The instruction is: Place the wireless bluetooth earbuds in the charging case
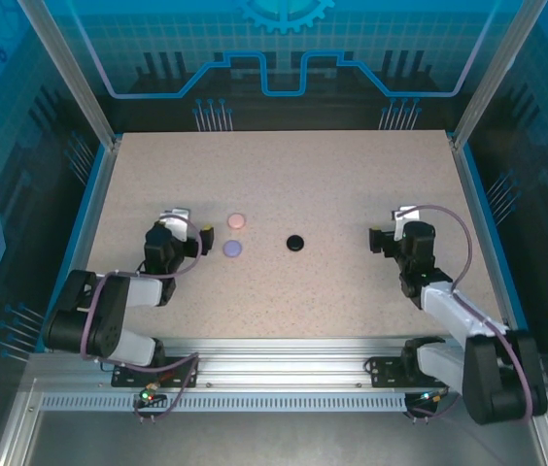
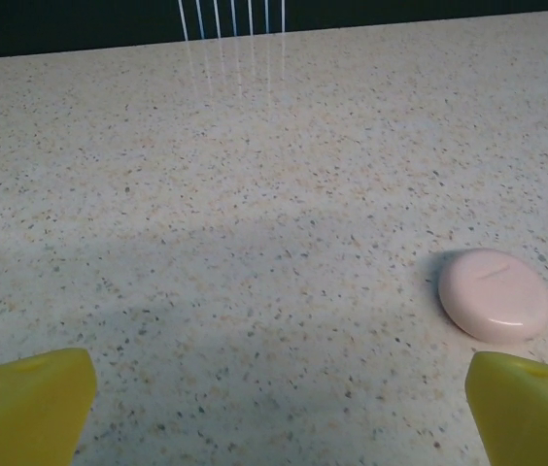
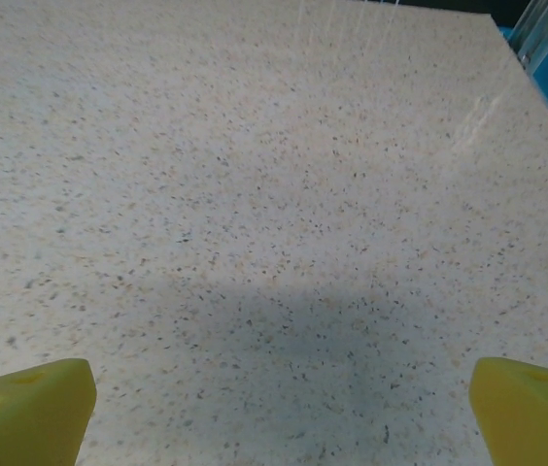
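Three small round charging cases lie shut on the speckled table: a pale pink one, a lilac one just in front of it, and a black one to their right. The earbuds are out of view. My left gripper stands open left of the pink case. In the left wrist view the pink case lies ahead and to the right of the open left gripper, just beyond its yellow right finger. My right gripper is open over bare table, well right of the black case, with nothing between its yellow fingers.
The table is ringed by blue rails and clear panels on the left, right and far sides. An aluminium frame with both arm bases runs along the near edge. Bare tabletop stretches ahead of both grippers.
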Available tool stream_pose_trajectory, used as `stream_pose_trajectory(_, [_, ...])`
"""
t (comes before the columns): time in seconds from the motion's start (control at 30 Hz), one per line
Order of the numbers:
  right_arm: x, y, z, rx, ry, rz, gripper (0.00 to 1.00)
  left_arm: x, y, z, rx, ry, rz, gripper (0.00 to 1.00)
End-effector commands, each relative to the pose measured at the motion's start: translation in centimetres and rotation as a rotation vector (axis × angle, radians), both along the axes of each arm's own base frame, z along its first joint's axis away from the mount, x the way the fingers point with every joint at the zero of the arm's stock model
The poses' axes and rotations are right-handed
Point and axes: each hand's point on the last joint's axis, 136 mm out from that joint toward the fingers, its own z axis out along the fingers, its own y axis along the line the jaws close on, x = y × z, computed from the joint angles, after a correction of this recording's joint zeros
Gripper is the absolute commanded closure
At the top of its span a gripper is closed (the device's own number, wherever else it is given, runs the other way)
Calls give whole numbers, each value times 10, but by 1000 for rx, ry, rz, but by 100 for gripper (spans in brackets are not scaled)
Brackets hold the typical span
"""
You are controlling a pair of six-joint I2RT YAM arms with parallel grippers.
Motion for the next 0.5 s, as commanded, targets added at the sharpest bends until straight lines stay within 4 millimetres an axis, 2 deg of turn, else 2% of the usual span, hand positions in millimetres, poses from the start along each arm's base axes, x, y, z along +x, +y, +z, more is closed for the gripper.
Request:
stream_pose_trajectory(0.0, [29, 9, 19, 27, -148, 61, 0, 11, -7, 12, -62, -66, -56, 1])
stream_pose_trajectory(0.13, [43, 19, 7, 52, -160, 119, 0, 18, 3, 8, -60, -31, 1, 1])
stream_pose_trajectory(0.2, [43, 30, -10, 26, -172, 163, 0, 19, 8, 8, -54, -28, 40, 1])
stream_pose_trajectory(0.23, [45, 31, -10, 8, -204, 161, 0, 21, 9, 8, -55, -22, 47, 1])
stream_pose_trajectory(0.33, [52, 34, -14, 9, -145, 175, 0, 24, 13, 7, -56, -8, 71, 1])
stream_pose_trajectory(0.47, [55, 27, -17, 60, -103, 163, 0, 25, 23, 7, -55, -5, 128, 1])
